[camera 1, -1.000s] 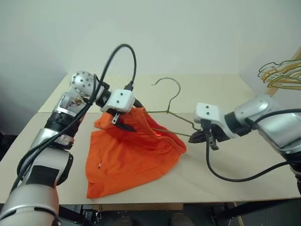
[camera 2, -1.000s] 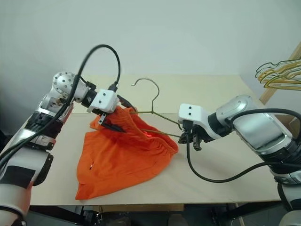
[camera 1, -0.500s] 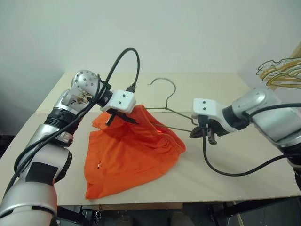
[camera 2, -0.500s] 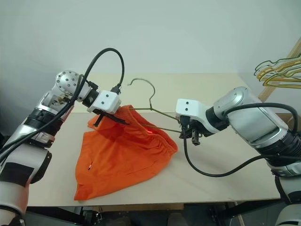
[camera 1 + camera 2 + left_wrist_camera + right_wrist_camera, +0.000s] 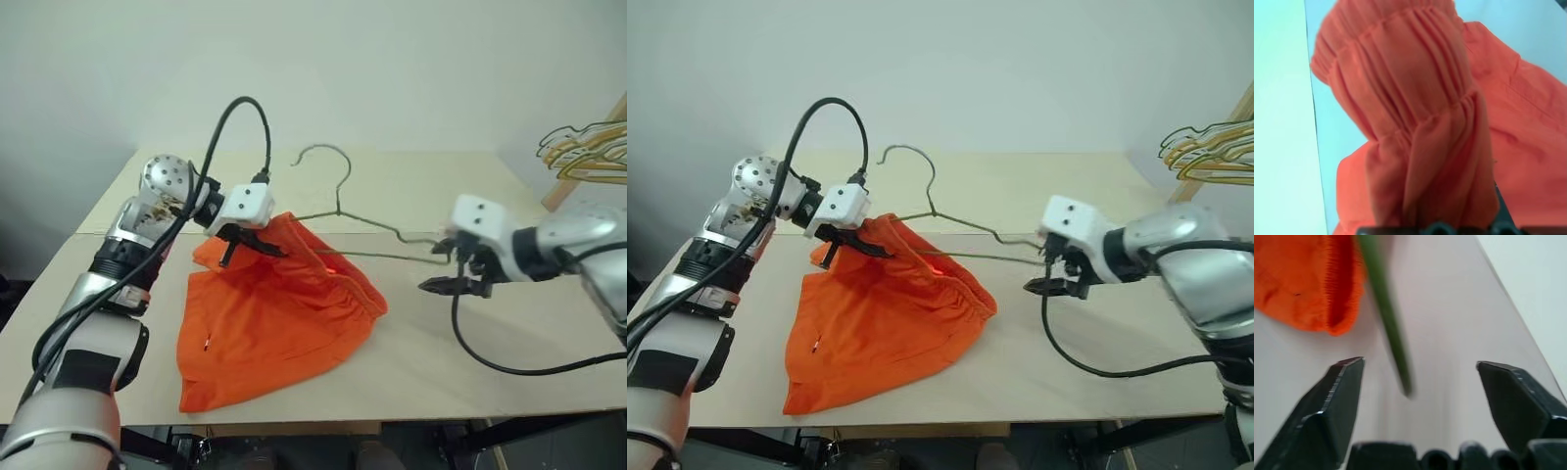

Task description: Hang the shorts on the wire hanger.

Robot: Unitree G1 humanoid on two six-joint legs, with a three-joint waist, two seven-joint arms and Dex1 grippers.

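Shorts hung pinched in your left gripper; your right gripper, spread wide, flanked the wire hanger.

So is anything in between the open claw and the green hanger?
Nothing visible. The right claw is open, and the wire hanger end pokes into the gap between its fingers, with bare table behind. The shorts sit off to one side.
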